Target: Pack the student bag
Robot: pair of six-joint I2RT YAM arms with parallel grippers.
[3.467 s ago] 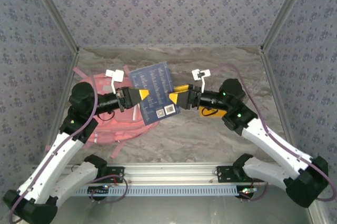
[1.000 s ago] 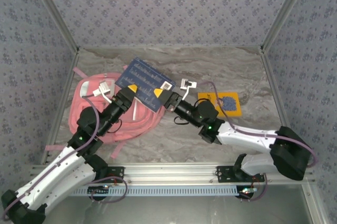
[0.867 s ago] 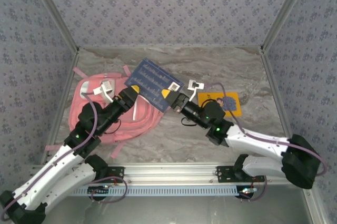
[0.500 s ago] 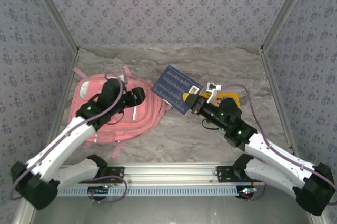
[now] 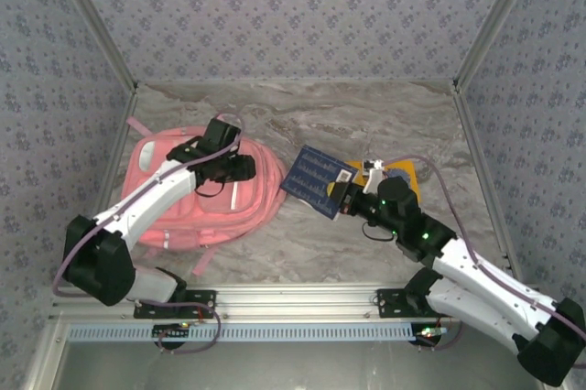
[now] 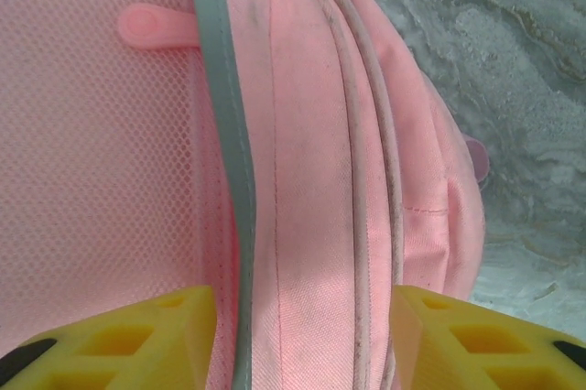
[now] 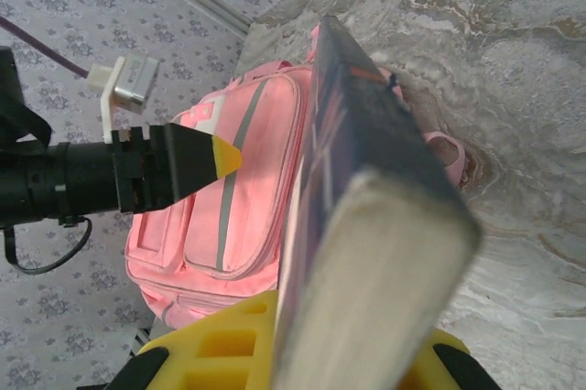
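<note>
The student bag point(image 5: 183, 202), a large pink backpack, lies flat on the left of the marble table. My left gripper point(image 5: 243, 168) hovers over its upper right part. In the left wrist view its yellow fingers point(image 6: 137, 335) stand apart above a zip seam of the bag point(image 6: 302, 134), so that left gripper point(image 6: 302, 326) is open and pinches nothing. My right gripper point(image 5: 341, 196) is shut on a dark blue book point(image 5: 316, 178) just right of the bag. In the right wrist view the book point(image 7: 385, 179) stands on edge between the yellow fingers, with the bag point(image 7: 229, 216) and the left gripper point(image 7: 220, 157) behind it.
A flat orange-yellow item with a blue pattern point(image 5: 405, 175) lies partly under the right arm. A pink strap point(image 5: 137, 124) trails toward the left wall. A metal rail point(image 5: 293, 303) runs along the near edge, and patterned walls close in three sides.
The left gripper let go of the book and swung over the bag's upper right. The right gripper carried the book rightward and nearer, off the bag.
</note>
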